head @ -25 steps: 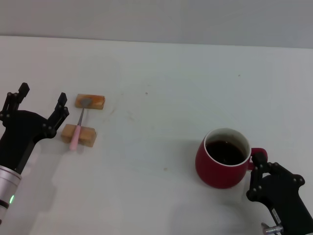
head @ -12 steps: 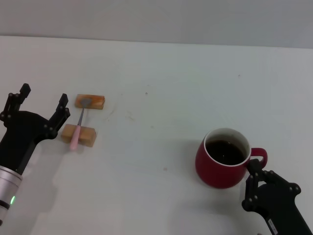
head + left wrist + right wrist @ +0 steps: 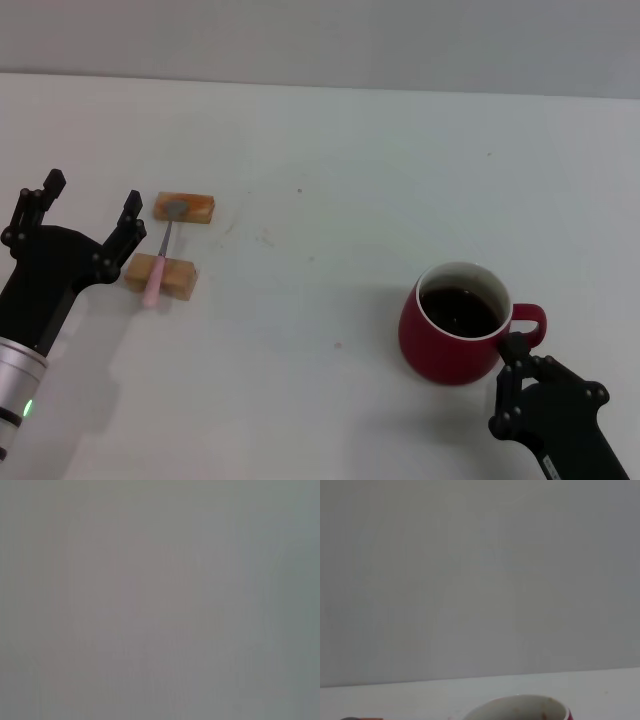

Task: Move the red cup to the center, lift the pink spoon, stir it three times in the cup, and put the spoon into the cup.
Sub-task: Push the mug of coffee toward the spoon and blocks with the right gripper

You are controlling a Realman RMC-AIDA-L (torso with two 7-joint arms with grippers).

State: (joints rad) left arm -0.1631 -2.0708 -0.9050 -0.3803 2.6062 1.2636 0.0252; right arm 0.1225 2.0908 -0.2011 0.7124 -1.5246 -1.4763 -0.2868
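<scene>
The red cup (image 3: 453, 330), holding dark liquid, stands on the white table at the front right, its handle turned toward my right gripper (image 3: 555, 368). That gripper is shut, just in front of the handle and a little apart from it. The cup's rim shows at the edge of the right wrist view (image 3: 520, 707). The pink spoon (image 3: 156, 270) lies across two tan wooden blocks at the left, its grey bowl on the far block. My left gripper (image 3: 90, 200) is open and empty, just left of the spoon.
The near block (image 3: 160, 272) and far block (image 3: 185, 208) carry the spoon. The bare white tabletop (image 3: 320, 200) stretches between spoon and cup. The table's far edge meets a grey wall. The left wrist view shows only plain grey.
My right gripper has drawn back from the cup's handle toward the front edge. The cup and spoon have stayed in place. The left arm has barely moved.
</scene>
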